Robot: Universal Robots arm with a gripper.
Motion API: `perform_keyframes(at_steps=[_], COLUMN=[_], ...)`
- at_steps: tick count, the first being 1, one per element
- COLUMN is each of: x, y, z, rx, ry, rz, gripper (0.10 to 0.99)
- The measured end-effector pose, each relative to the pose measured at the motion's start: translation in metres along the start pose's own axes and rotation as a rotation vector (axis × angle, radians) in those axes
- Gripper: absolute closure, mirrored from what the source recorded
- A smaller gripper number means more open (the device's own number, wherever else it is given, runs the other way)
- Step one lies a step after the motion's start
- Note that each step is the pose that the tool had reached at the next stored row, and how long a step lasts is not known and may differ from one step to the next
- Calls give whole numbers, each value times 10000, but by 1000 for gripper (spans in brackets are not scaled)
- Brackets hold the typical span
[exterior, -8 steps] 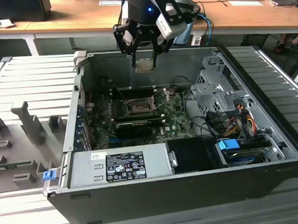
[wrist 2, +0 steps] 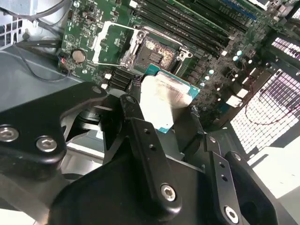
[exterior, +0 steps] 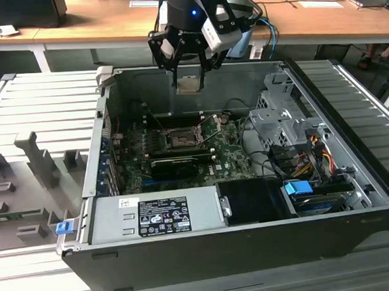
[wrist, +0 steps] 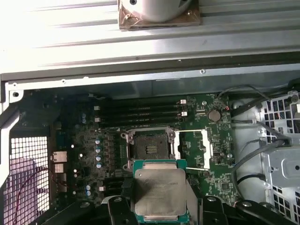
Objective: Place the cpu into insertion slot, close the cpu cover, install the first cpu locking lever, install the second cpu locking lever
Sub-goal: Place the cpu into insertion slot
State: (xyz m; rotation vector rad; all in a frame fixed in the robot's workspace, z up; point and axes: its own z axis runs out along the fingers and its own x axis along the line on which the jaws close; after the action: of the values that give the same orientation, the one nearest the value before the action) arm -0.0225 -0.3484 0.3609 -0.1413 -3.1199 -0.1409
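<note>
Pincer (exterior: 189, 76) clenched on the cpu (exterior: 189, 85), which hangs in the air above the open PC case (exterior: 187, 260), well apart from the green mobo (exterior: 228, 148). Cpu is a flat square w/ dull silver-beige metal lid and green rim. Insertion slot (wrist: 151, 150) is uncovered: black frame, brownish-gold pin field. Cpu cover (wrist: 200, 148), a thin silvery frame, is swung open beside it. Grey PSU box (exterior: 113, 218) carries a black/white label (exterior: 164, 215), print too small to read.

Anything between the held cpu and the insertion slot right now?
Nothing visible. The claw holds the cpu over the open case; the insertion slot has its pin field bare, and the cpu cover is swung open to one side of it.
</note>
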Motion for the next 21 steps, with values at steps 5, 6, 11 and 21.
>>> perform_keyframes(at_steps=[5, 6, 11, 21], x=[0, 0, -1, -1], y=[-1, -1, -3, -7], z=[7, 12, 40, 78], rx=[-9, -3, -7, -25], ry=[-51, -61, -83, -167], rz=[566, 677, 905, 1864], gripper=[561, 561, 561, 561])
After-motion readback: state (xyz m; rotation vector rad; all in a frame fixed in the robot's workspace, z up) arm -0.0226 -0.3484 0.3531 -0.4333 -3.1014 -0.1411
